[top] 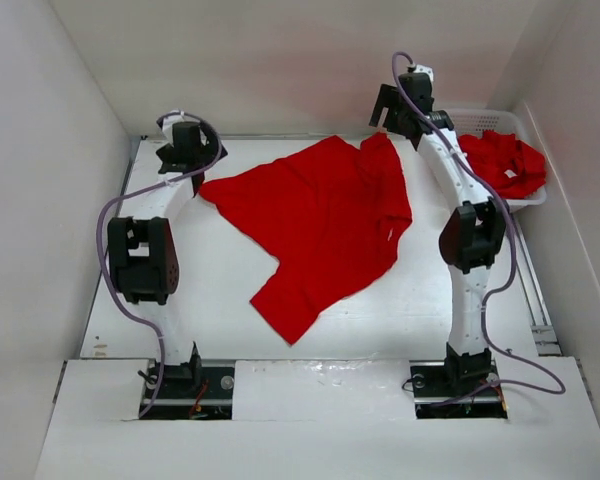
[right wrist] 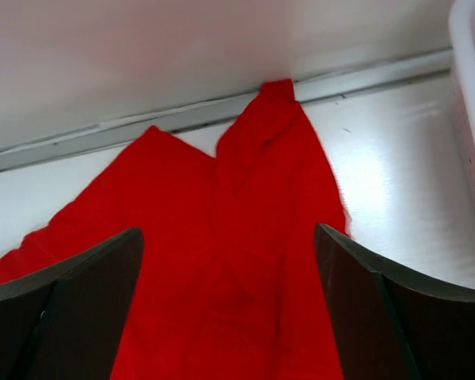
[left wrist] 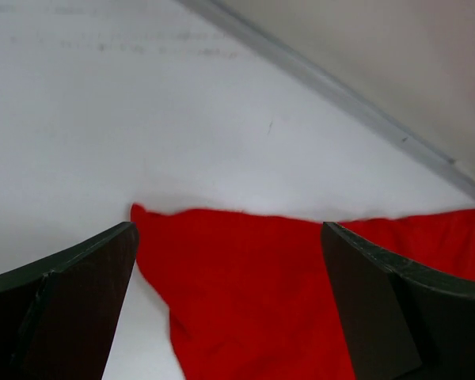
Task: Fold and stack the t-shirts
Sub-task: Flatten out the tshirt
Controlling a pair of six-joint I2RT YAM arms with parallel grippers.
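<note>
Lying on table (top: 420, 310): t-shirt (top: 325, 225)
Left gripper (left wrist: 228, 231): jaws spread, over t-shirt corner
Right gripper (right wrist: 228, 231): jaws spread, over t-shirt edge

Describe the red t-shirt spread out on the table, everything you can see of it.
The t-shirt is plain bright red cloth, short-sleeved, lying unfolded and slightly rumpled on the white table, skewed diagonally between the arms. Its right side is folded over onto itself, and one tip reaches the table's back edge. The open left tool hovers at its left corner, the open right tool above its far end; neither visibly grips it.
</note>
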